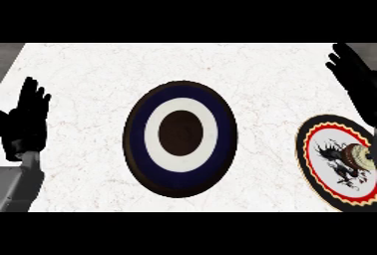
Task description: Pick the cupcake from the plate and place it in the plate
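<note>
Cupcake (358, 158) on the dragon-patterned plate (318, 149) at the counter's (88, 74) right edge: judged light, soft-topped and easily crushed, best held low around its sides. Right robot hand (357, 74), fingers straight, hangs above that plate. Left robot hand (26, 122) rests open at the left edge. Blue-and-white ringed plate (180, 139) lies centrally; nothing stands between the plates.

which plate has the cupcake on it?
The red-rimmed plate with the black dragon-like print, at the counter's right edge; the cupcake sits on its right side. The blue-and-white ringed plate in the centre holds nothing.
</note>
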`<state>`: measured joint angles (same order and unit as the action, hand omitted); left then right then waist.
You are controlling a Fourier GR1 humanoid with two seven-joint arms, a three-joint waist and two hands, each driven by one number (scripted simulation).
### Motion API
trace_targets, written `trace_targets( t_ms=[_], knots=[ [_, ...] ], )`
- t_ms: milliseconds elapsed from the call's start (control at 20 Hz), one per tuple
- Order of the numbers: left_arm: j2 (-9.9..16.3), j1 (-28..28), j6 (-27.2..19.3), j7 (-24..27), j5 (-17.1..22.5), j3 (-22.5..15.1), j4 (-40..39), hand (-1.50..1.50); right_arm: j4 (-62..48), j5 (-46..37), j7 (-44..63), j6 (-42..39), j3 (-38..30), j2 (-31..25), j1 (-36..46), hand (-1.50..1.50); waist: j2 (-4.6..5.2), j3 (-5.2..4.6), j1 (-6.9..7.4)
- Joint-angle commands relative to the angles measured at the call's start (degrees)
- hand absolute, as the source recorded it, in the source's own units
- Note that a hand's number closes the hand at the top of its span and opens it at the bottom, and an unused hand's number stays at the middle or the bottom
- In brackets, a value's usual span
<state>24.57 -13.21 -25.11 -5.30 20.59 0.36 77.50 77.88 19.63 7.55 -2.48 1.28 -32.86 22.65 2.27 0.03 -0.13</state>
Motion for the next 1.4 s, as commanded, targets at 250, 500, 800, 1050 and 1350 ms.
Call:
trace_targets(
  t_ms=[250,500,800,1050,1350],
  knots=[
    [8.9,8.8,6.6,7.5,-11.3,-7.5,0.9,0.0,-1.5,21.3,-7.4,8.2,-24.4,8.3,-2.2,-1.5,-3.41,0.78,-3.4],
    [8.9,13.0,8.9,9.9,-12.1,-9.9,3.5,0.0,0.6,5.5,-21.1,26.3,-28.7,8.6,-13.8,-1.5,-3.21,0.09,-2.75],
    [9.3,18.8,10.3,15.0,-12.3,-9.0,5.2,0.0,17.9,8.7,-31.8,26.1,-31.0,23.4,-29.0,-1.5,-2.84,-0.05,-1.22],
    [7.4,17.6,10.7,16.2,-13.4,-8.4,3.6,0.0,25.0,7.0,-18.8,18.4,-27.7,15.0,-38.6,-1.5,-2.43,-0.1,-0.69],
    [7.5,17.0,10.6,13.4,-14.7,-9.7,6.1,0.0,26.9,-1.3,-3.0,17.8,-24.0,2.7,-44.0,-1.5,-2.16,-0.18,0.13]
  ],
)
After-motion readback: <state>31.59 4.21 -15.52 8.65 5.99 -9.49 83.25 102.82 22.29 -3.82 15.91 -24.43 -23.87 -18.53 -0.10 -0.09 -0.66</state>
